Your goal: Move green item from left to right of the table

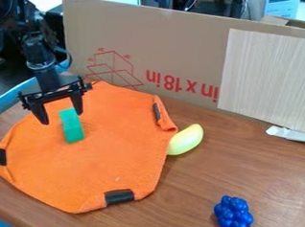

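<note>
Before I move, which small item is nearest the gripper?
The green block, by the open fingers; the yellow toy and blue toy lie farther off.

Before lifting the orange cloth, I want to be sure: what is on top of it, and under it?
On the orange cloth: a green block and, at the edges, black strips. Underneath is the table; anything else beneath is covered.

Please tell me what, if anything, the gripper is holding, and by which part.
Nothing is held: the gripper is open, its fingers spread wider than the green block, which rests on the orange cloth.
</note>
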`<state>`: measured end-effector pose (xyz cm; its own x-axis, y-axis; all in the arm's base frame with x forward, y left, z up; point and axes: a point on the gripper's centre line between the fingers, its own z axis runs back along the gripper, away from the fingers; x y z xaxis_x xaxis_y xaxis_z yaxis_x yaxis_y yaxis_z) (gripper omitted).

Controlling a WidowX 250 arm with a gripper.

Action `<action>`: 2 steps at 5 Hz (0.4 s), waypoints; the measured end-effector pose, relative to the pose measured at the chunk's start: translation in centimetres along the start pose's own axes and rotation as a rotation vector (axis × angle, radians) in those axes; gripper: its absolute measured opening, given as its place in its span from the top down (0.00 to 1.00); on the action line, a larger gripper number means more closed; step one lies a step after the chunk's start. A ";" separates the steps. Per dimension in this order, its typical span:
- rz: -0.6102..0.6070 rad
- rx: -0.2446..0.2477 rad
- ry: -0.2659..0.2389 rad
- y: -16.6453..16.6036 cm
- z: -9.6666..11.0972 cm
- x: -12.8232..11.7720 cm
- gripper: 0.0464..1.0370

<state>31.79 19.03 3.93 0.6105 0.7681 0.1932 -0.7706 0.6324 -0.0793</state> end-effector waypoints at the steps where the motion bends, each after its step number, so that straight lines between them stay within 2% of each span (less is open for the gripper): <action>1: 0.004 -0.023 0.012 0.3 -1.0 0.0 0.04; 2: 0.001 -0.008 0.018 0.5 -1.9 -0.1 0.04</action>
<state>31.65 19.42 2.03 0.6130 0.7705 0.1751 -0.7698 0.6323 -0.0872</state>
